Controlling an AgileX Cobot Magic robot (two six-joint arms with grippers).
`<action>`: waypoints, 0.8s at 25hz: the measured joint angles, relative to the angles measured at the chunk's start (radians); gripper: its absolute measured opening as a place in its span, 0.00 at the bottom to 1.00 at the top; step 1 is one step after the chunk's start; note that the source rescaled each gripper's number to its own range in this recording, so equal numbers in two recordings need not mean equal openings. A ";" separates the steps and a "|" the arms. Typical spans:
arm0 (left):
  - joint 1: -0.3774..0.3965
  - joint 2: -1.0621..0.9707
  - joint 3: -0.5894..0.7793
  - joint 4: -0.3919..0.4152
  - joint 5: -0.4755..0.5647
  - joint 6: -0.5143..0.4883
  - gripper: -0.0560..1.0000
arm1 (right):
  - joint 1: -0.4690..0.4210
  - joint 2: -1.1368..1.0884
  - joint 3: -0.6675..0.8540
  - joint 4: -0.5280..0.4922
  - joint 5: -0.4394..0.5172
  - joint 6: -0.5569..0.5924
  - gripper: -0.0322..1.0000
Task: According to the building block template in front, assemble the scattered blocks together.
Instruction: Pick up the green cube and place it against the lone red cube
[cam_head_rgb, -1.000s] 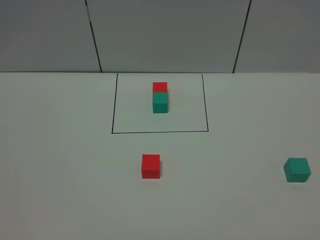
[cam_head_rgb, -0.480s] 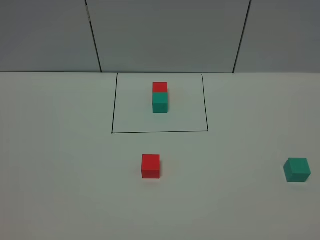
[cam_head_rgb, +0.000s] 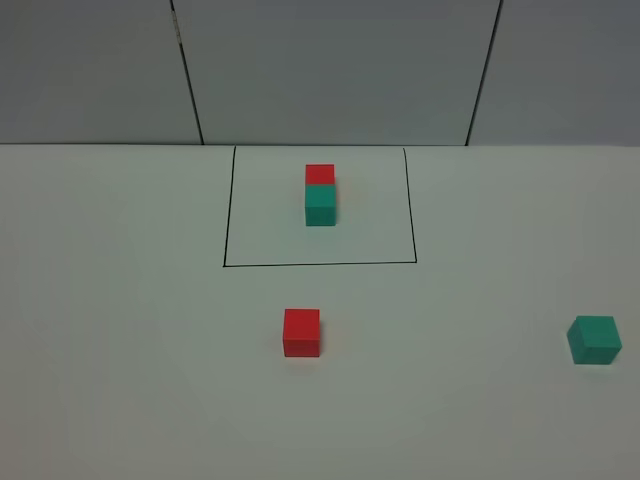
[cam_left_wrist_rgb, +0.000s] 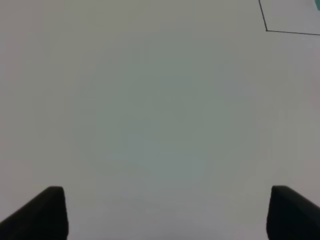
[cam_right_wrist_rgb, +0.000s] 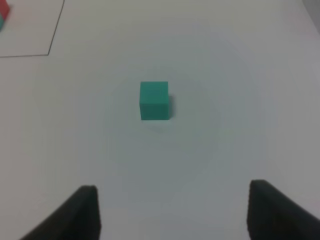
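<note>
Exterior high view: building block template, small red cube joined to a teal-green one, sits inside thin black drawn rectangle at far middle of white desk. Nearer, clear of the line: bright red matte cube. Well apart at far right: teal-green matte cube. Wrist views: left hand fingers spread wide over bare desk; right hand fingers part open, gripping nothing, teal-green matte cube ahead, untouched.
</note>
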 joint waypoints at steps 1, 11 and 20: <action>0.006 0.000 0.000 0.000 0.000 0.000 0.82 | 0.000 0.000 0.000 0.000 0.000 0.000 0.60; 0.039 0.000 0.000 0.002 0.000 0.000 0.82 | 0.000 0.000 0.000 0.000 0.000 0.000 0.60; 0.035 0.000 0.000 0.004 0.000 -0.004 0.82 | 0.000 0.000 0.000 0.000 0.000 0.000 0.60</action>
